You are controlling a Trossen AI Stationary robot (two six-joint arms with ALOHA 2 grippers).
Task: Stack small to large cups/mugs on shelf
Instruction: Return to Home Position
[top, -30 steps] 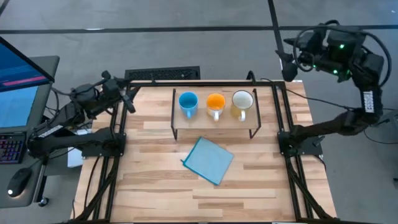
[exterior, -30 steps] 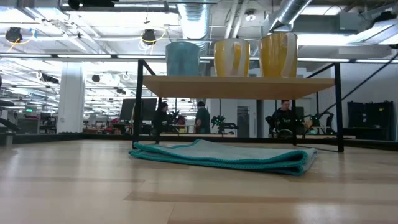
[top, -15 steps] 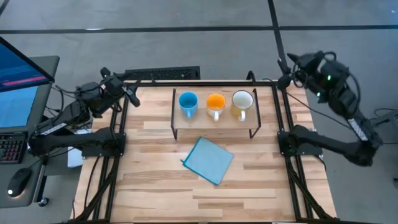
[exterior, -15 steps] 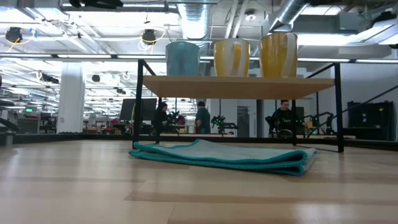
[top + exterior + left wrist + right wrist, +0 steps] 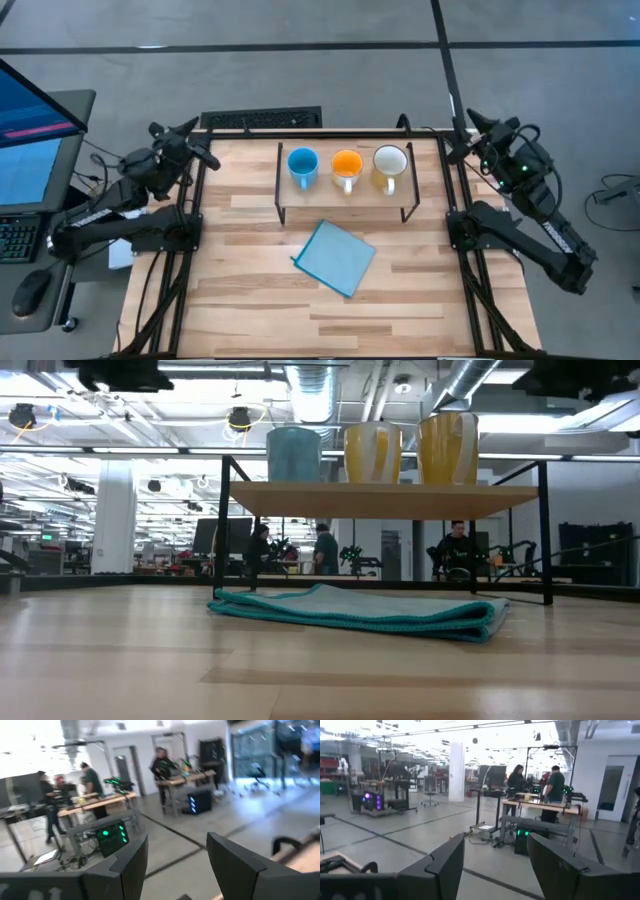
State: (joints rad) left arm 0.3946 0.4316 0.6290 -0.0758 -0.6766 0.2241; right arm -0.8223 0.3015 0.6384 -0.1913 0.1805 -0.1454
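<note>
Three mugs stand upright on their bases in a row on the shelf (image 5: 345, 196). From left to right they are a light-blue one (image 5: 302, 163), an orange one (image 5: 346, 163) and a larger cream one (image 5: 390, 161). The low view shows them on the board (image 5: 385, 500) as the blue mug (image 5: 294, 454), the orange mug (image 5: 372, 453) and the cream mug (image 5: 447, 449). My left gripper (image 5: 197, 140) is open at the table's far left corner, holding nothing (image 5: 177, 865). My right gripper (image 5: 462, 135) is open at the far right corner, also holding nothing (image 5: 495, 865).
A folded blue cloth (image 5: 335, 258) lies flat on the table in front of the shelf (image 5: 360, 610). A dark keyboard (image 5: 262, 119) sits beyond the far edge. A monitor (image 5: 35, 130) stands to the left. People work at benches in the room behind.
My right gripper has come down from high above the far right corner, tipped up toward level, and drawn in beside the table's right edge. My left gripper has sunk a little and turned at the far left corner. Both stayed open. The mugs and cloth have not moved.
</note>
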